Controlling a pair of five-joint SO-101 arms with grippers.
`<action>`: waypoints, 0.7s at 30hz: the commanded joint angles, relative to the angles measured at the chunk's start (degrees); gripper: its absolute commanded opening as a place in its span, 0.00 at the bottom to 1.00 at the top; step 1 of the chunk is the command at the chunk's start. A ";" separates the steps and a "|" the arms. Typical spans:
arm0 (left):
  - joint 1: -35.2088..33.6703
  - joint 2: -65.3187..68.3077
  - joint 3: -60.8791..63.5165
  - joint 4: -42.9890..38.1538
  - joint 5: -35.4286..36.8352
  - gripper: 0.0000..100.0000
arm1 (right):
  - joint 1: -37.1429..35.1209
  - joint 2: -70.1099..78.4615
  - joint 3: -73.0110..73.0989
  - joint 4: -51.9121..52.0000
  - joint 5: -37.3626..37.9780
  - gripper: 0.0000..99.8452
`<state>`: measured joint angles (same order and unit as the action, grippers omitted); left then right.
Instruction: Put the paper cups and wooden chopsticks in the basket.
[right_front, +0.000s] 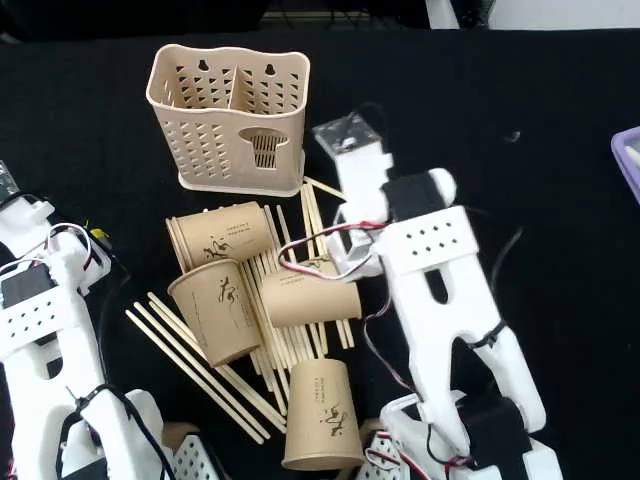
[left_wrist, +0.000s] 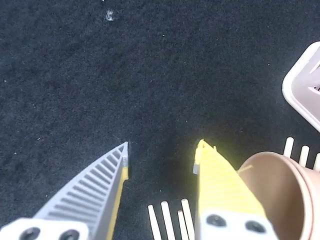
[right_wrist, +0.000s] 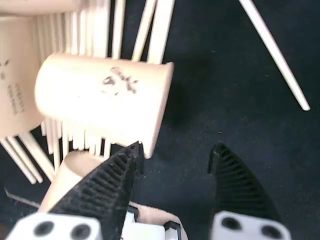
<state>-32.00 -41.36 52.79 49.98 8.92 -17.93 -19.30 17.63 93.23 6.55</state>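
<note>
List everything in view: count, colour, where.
basket: one, beige, upright at the far side of the table.
paper cups: four, brown; three on the chopstick pile, one mouth-down nearer the arms.
wooden chopsticks: many, pale, loose under and around the cups.
purple object: one, cut off at the table's edge.
left gripper: grey and yellow fingers, open, beside a cup.
right gripper: black fingers, open, by a lying cup.

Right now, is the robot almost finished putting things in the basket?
Not yet, nothing looks done. The paper cups and wooden chopsticks sit outside the basket. The left gripper and right gripper are open, holding nothing. Everything is left to put in.
</note>
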 joint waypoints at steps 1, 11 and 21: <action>0.66 -1.58 -0.66 -1.05 0.35 0.21 | -5.80 -3.82 4.18 -1.49 5.01 0.22; 0.66 -1.58 0.22 -2.46 0.35 0.21 | -7.03 -26.07 25.36 -12.22 8.35 0.21; 0.66 -1.67 1.36 -4.22 0.35 0.21 | -7.65 -31.34 38.29 -22.86 8.53 0.21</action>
<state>-32.00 -41.36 54.55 46.46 8.92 -24.26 -48.75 55.34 72.84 14.29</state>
